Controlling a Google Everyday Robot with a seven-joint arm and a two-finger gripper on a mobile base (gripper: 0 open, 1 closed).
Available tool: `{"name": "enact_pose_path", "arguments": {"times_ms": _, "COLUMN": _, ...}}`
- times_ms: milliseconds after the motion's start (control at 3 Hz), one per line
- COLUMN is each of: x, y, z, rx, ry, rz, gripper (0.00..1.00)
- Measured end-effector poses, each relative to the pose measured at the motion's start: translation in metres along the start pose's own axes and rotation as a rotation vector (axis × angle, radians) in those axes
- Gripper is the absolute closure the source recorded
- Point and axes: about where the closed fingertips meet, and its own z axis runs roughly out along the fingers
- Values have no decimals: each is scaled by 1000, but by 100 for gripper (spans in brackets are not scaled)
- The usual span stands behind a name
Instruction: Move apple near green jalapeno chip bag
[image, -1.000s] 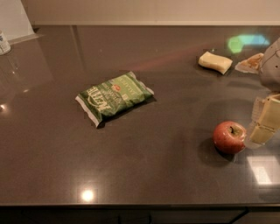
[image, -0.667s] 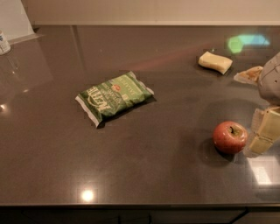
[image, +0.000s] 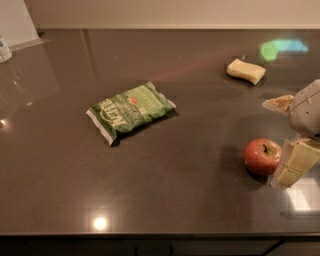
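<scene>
Green and crinkly, the green jalapeno chip bag (image: 131, 111) lies flat on the dark stone counter (image: 165, 200), left of the middle. Its long axis runs roughly from 8 o'clock to 2 o'clock, with the white sealed ends at each tip. Nothing touches it, and bare counter surrounds it on every side.

Further right, toward the back, sits a pale yellow block (image: 245, 71), well apart from the bag and not part of the job.

Right again and nearer the front edge is the apple (image: 262, 156), upright with its stem on top and resting on the counter. It is well apart from the bag, which lies at about 10 o'clock from it.

At the far right edge is the gripper (image: 272, 143), partly cut off by the frame. Its two pale fingers (image: 295, 165) stand spread apart and hold nothing. One is just beside the apple on its right, possibly touching, and the other is up toward the back.

From the grey body of the gripper the apple lies at about 8 o'clock, not squarely between the jaws. My judgement is that the coming move depends on this offset. The gripper must shift left and straddle the apple before closing, then carry it toward 10 o'clock and stop short of the bag's near end.
</scene>
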Motion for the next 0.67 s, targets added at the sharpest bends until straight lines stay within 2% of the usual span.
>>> {"name": "enact_pose_path", "arguments": {"times_ms": 667, "x": 18, "y": 4, "z": 17, "rx": -7, "ry": -16, "rz": 34, "gripper": 0}}
